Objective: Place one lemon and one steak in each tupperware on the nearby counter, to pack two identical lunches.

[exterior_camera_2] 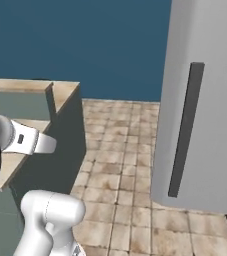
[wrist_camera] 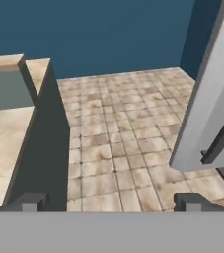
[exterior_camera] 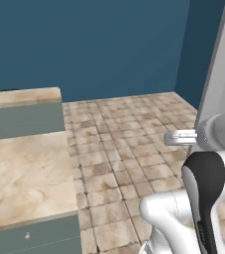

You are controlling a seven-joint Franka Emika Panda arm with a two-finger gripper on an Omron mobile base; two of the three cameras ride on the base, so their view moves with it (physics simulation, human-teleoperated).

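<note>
The hand (wrist_camera: 111, 202) stands with its two dark fingertips (wrist_camera: 30, 201) spread as wide apart as they go, one near each lower corner of the hand view, and nothing lies between them. It holds nothing and is raised above the tiled floor (wrist_camera: 118, 143), pointing out over it toward the blue wall (wrist_camera: 98, 29).

The bench (exterior_camera: 25, 173), a beige marbled stone top over grey-green cabinet fronts, sits at about 9 o'clock in the left base view. A small knob (exterior_camera: 28, 236) shows on the front at its lower edge. Behind it, at about 10 o'clock, a raised grey-green section (exterior_camera: 22, 119) carries a second strip of the same stone on top. The part of the bench top that can be seen is bare stone; no lemon, steak or tupperware can be made out on it.

In the right base view the bench end (exterior_camera_2: 60, 145) lies at 9 o'clock, with its dark side panel facing the floor. A tall grey fridge (exterior_camera_2: 210, 100) with a long dark vertical handle (exterior_camera_2: 186, 130) fills the 3 o'clock side. The same fridge shows in the hand view at 3 o'clock.

The white arm (exterior_camera: 203, 198) rises at 4 to 5 o'clock in the left base view, its dark joint cover turned to the camera, between the bench and the fridge.
</note>
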